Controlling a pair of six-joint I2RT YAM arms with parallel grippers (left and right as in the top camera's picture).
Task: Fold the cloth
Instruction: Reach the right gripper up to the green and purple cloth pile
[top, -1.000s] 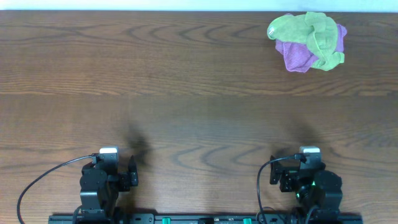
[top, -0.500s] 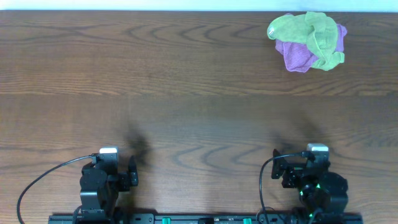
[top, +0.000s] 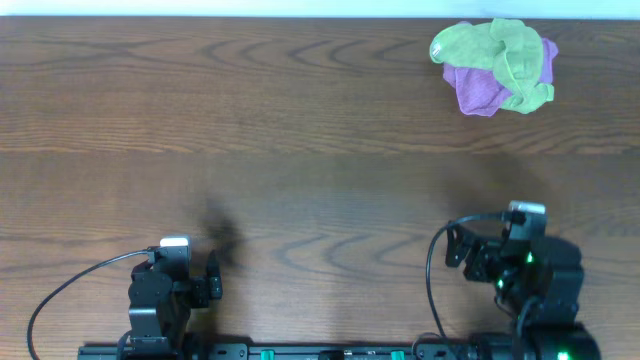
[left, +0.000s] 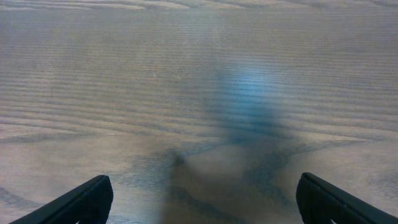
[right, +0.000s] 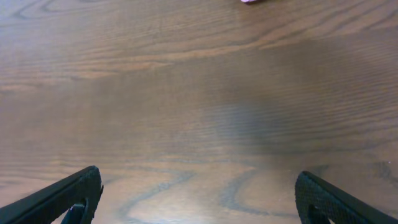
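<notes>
A crumpled heap of cloth, green over purple (top: 496, 65), lies at the far right of the wooden table. A sliver of it shows at the top edge of the right wrist view (right: 254, 1). My left gripper (top: 190, 272) sits near the front edge on the left, open and empty; its fingertips frame bare wood in the left wrist view (left: 202, 199). My right gripper (top: 500, 245) is near the front edge on the right, open and empty, well short of the cloth; its fingers show in the right wrist view (right: 199, 196).
The wooden table (top: 300, 150) spreads between the grippers and the cloth. Black cables loop from each arm base near the front edge (top: 60, 295).
My right arm has moved forward and to the right, toward the cloth. The left arm and the cloth have not moved.
</notes>
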